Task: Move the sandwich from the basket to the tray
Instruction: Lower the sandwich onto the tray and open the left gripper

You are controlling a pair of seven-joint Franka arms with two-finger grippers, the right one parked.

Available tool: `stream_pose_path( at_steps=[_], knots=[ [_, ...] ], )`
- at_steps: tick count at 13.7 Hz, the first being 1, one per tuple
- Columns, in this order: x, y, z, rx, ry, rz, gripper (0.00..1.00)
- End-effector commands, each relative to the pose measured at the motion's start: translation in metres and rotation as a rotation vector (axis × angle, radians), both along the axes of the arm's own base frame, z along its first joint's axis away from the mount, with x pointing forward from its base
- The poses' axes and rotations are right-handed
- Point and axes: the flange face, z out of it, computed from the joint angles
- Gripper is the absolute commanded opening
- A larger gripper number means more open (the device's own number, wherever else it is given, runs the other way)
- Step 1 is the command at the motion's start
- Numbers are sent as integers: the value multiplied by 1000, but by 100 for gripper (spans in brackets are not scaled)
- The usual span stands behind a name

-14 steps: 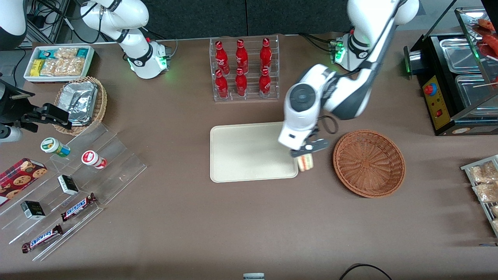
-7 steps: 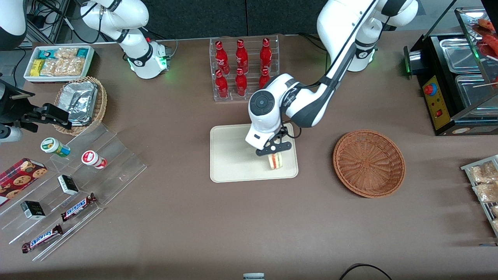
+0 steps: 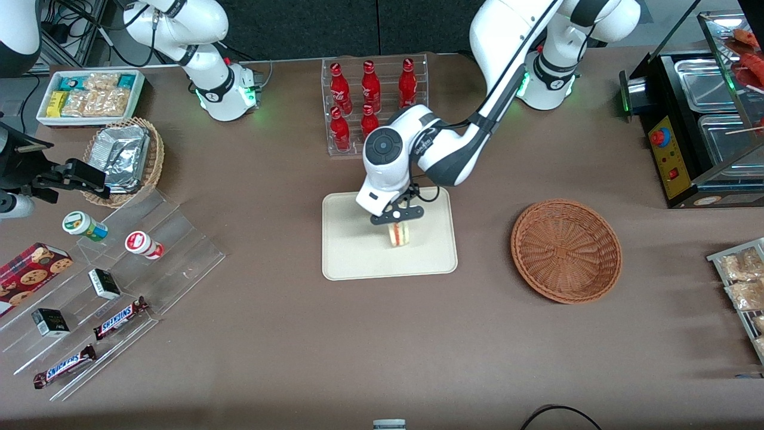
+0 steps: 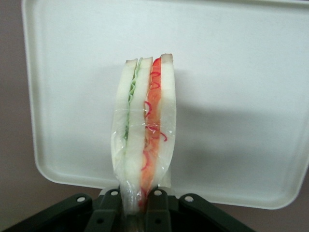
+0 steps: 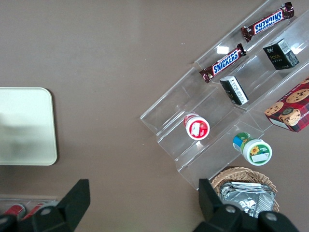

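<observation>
Above the middle of the tray (image 3: 346,257), the gripper (image 3: 396,213) pinches one end of the wrapped sandwich (image 4: 145,140), which looks light, soft, crushable, its film likely slippery.

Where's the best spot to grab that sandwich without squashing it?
Probably as the claw does now: from above, shut on the sandwich at one narrow end, a finger on each outer bread face. The slices stand on edge over the tray, so the flat bread faces take the pinch and the filling stays between them.
</observation>
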Motion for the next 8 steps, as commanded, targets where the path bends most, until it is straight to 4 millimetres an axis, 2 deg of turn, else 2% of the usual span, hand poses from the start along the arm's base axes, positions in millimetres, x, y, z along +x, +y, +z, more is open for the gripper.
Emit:
stream_pose_path(
  at_steps=[1, 4, 8],
  knots=[
    [-4, -12, -11, -9, 7, -10, 0],
    [-12, -15, -19, 2, 14, -25, 0],
    [-14, -16, -26, 8, 22, -23, 0]
  ],
)
